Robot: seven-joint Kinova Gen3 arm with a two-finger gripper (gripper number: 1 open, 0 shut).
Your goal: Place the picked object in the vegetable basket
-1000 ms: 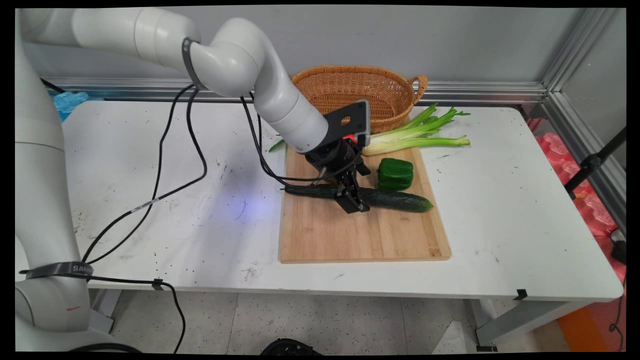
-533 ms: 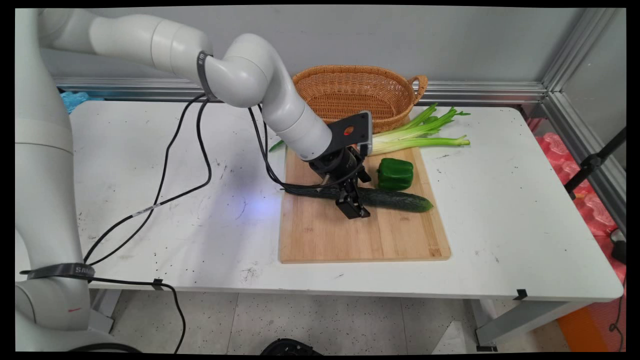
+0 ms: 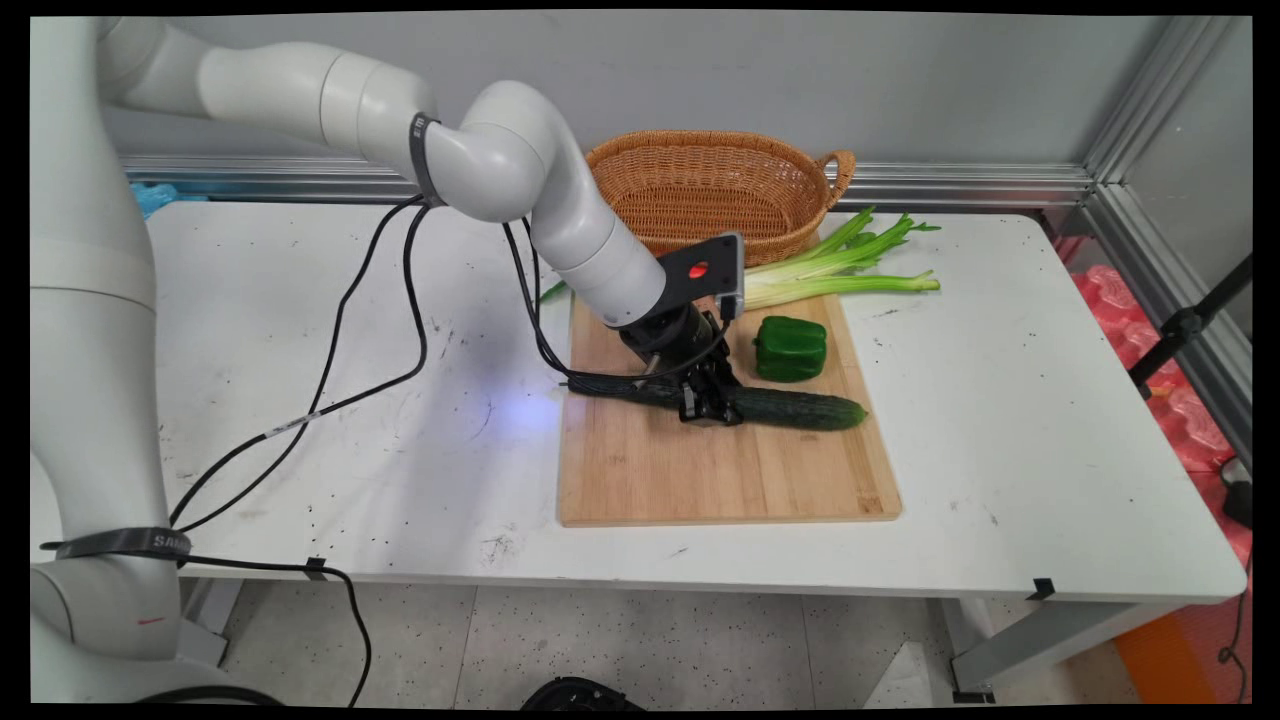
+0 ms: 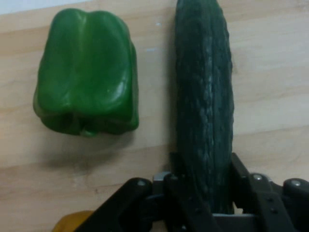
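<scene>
A long dark green cucumber (image 3: 800,408) (image 4: 205,106) lies across the wooden cutting board (image 3: 720,470). My gripper (image 3: 710,405) (image 4: 206,193) is down on its middle, with the fingers shut against its two sides. In the hand view the cucumber runs up from between the fingers (image 4: 241,179). A green bell pepper (image 3: 790,347) (image 4: 87,72) sits on the board just beyond the cucumber, apart from it. The cucumber's left end is partly hidden behind the hand and cables.
A bunch of celery (image 3: 835,268) lies at the board's far edge, reaching onto the white table (image 3: 1050,420). A wicker basket (image 3: 715,185) stands behind it by the wall. Black cables (image 3: 340,330) hang from the arm across the table's left half.
The gripper has come down onto the cucumber and its fingers have closed on it. The arm's wrist moved a little right and lower. The cucumber, pepper and celery stay where they were.
</scene>
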